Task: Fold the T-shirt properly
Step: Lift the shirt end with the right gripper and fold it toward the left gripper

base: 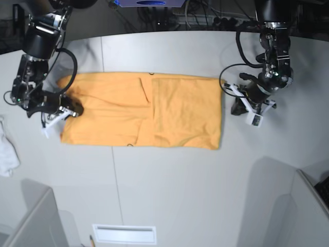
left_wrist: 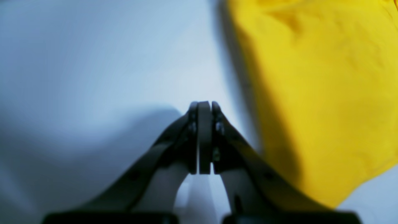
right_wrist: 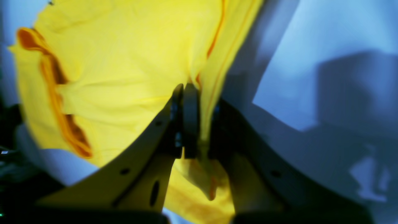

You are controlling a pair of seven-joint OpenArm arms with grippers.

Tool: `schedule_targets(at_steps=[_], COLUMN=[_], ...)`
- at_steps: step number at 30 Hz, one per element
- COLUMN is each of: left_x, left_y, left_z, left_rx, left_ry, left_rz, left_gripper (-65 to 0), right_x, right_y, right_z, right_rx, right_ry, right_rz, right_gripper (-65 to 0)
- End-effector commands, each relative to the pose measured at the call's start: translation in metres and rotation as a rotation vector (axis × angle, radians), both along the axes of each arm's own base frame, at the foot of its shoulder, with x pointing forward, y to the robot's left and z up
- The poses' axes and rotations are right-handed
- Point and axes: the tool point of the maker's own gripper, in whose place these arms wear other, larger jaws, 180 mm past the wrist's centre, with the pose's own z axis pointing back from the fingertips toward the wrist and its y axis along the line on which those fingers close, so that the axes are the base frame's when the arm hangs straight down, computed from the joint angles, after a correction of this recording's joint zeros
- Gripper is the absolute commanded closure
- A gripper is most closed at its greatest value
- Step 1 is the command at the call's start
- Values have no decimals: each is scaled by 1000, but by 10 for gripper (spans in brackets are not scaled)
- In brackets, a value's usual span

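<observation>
Shirt [base: 141,110] lies flat on the table [base: 205,185]; right tool [right_wrist: 199,124] pinches its edge, left tool [left_wrist: 204,137] clenched, holding nothing.

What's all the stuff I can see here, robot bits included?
Orange-yellow short-sleeved cotton T-shirt: one, orange-yellow, partly folded into a rectangle, mid-table.
Small white cloth: one, white, table's left edge in the base view.
Grey table: one, light grey, under everything.
White slotted panel: one, white, near edge.
Cables: several, dark, behind the table.
Left gripper: one, black, shut on nothing, beside the shirt.
Right gripper: one, black, pinching the shirt's edge.
</observation>
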Motion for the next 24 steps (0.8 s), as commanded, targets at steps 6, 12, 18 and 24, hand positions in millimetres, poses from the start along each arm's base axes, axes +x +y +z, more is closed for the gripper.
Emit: schedule_targets(at_steps=[6,12,18,24], left_x=[-10,-13,-4,-15], left_y=[-44,-65,-65,-64], left_z=[-2,8,16,7], left_rx=[-34,-59,-54,-53], left_ry=[3,-26,-53,-22], left_rz=[-121,-149,-151,-152], left_gripper=[0,0,0,0], right_x=[15,16,28,24], right_y=[-2,24,54,106], right_z=[36,69,97,114], right_rx=[-191,-219,-247,-171], right_ry=[-61,-175,-252,-329], right_rz=[73,106,206,238], right_gripper=[0,0,0,0])
